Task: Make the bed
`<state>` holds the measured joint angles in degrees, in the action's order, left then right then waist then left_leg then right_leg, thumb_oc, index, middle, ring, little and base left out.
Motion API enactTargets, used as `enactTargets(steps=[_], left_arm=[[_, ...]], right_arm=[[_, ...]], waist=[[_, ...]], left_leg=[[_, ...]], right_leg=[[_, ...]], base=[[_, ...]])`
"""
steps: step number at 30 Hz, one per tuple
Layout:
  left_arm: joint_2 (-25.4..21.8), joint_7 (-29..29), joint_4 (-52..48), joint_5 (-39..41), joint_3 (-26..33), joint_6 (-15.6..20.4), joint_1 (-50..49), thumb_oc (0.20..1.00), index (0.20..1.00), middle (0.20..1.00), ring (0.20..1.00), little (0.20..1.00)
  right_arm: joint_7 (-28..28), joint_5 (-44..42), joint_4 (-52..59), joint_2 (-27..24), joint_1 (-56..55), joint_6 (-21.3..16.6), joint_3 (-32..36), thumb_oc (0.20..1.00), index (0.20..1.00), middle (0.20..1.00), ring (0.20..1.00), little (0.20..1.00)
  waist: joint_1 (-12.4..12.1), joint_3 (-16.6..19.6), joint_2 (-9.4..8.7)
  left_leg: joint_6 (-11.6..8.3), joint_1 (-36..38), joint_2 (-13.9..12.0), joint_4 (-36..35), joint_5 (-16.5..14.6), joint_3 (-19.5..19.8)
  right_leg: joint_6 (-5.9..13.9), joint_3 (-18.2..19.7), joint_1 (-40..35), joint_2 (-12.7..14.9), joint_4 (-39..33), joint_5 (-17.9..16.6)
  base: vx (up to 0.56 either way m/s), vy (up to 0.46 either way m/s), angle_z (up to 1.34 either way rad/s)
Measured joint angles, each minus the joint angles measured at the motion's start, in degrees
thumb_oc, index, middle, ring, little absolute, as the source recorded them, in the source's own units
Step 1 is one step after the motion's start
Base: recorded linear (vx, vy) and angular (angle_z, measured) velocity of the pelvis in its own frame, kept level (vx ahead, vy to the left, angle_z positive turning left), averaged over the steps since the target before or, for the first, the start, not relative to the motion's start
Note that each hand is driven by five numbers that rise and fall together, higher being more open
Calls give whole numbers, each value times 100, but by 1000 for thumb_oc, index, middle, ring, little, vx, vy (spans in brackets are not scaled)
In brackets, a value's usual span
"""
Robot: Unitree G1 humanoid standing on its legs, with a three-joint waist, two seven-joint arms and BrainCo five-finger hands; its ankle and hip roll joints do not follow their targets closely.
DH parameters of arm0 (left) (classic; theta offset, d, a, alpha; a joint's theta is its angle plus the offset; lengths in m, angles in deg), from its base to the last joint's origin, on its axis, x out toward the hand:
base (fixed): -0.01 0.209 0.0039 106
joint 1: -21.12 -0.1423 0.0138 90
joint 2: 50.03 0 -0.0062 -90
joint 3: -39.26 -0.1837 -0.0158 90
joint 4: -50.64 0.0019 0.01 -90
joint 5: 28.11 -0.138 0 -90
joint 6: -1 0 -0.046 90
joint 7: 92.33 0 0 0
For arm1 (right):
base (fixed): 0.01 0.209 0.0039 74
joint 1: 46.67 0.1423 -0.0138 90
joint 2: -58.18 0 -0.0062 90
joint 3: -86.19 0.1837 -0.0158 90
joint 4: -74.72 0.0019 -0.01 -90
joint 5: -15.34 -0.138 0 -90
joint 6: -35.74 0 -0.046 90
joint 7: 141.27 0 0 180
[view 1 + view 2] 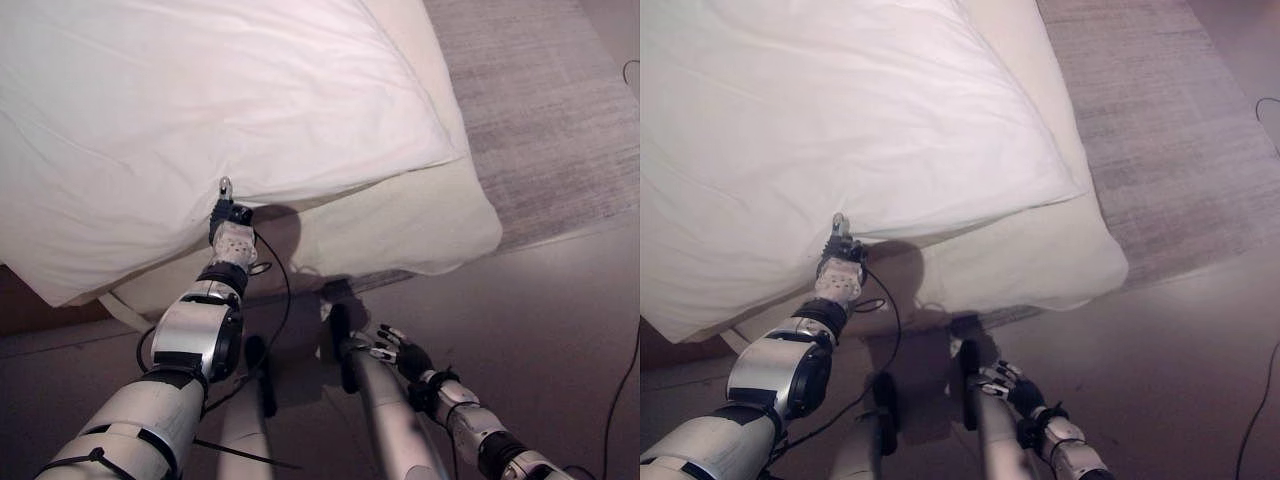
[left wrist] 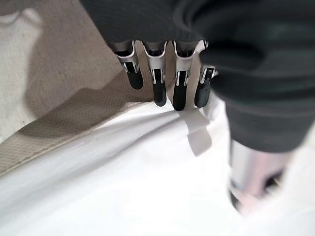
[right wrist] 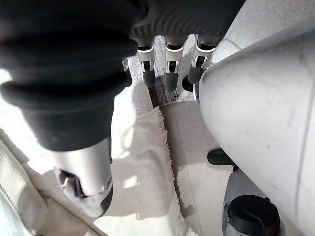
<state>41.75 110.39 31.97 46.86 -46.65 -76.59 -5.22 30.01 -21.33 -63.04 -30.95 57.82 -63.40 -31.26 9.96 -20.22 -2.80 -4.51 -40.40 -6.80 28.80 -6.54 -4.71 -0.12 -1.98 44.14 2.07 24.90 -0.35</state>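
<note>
A bed with a cream mattress (image 1: 440, 225) stands on a grey woven rug (image 1: 540, 110) reaching out from under the mattress's right side. A white duvet (image 1: 200, 110) covers most of the mattress and leaves that near corner bare, its edge overhanging the side. The robot's left hand (image 1: 232, 235) reaches up to the duvet's edge where it meets the mattress side; in the left wrist view its fingers (image 2: 158, 88) hang fairly straight with their tips at the white cloth, relaxed and clasping nothing. The right hand (image 1: 400, 355) hangs low, well below the mattress and away from the duvet, fingers loosely extended and empty. The bed looks only partly made, with the corner still to be covered. The risk from here is that a pull made with uncurled fingers would slide off the smooth cloth, or would drag the duvet further off the side instead of squaring it over the mattress.
</note>
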Motion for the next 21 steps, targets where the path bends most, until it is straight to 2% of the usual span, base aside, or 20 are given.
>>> enactTargets(steps=[7, 15, 19, 21], left_arm=[[-54, 326, 29, 0, 19, -33, 71, 200, 200, 200, 200, 200], [-16, 379, -77, 7, 5, 62, 71, 200, 200, 200, 200, 200], [147, 390, -705, 8, -3, 258, 56, 200, 200, 200, 200, 200], [356, 373, -1621, 8, -44, 527, -253, 200, 200, 200, 200, 200]], right_arm=[[48, -3, 68, -144, 2, 11, 0, 1000, 1000, 1000, 1000, 1000], [104, -7, 420, -138, 11, 35, -4, 1000, 1000, 1000, 1000, 1000], [148, -67, 500, -151, 67, 34, 3, 1000, 1000, 1000, 1000, 1000], [197, -134, 596, -147, 160, 34, 5, 1000, 1000, 1000, 1000, 1000]], waist=[[-8, -46, 77], [-32, -72, 94], [-135, -218, 103], [-162, -309, 118]], left_leg=[[0, 0, 2, -16, 1, 1], [14, -5, 16, -36, 11, 2], [23, -6, 25, -32, 20, 12], [36, -4, 60, -62, 49, 38]], right_leg=[[0, -3, 1, 2, -3, 0], [1, -11, 4, 20, -6, 1], [0, -17, 3, 29, 13, 1], [0, -47, 2, 73, 38, 1]], base=[[0, 0, 0], [0, 0, 0], [-3, -2, 1], [-11, -9, 11]])
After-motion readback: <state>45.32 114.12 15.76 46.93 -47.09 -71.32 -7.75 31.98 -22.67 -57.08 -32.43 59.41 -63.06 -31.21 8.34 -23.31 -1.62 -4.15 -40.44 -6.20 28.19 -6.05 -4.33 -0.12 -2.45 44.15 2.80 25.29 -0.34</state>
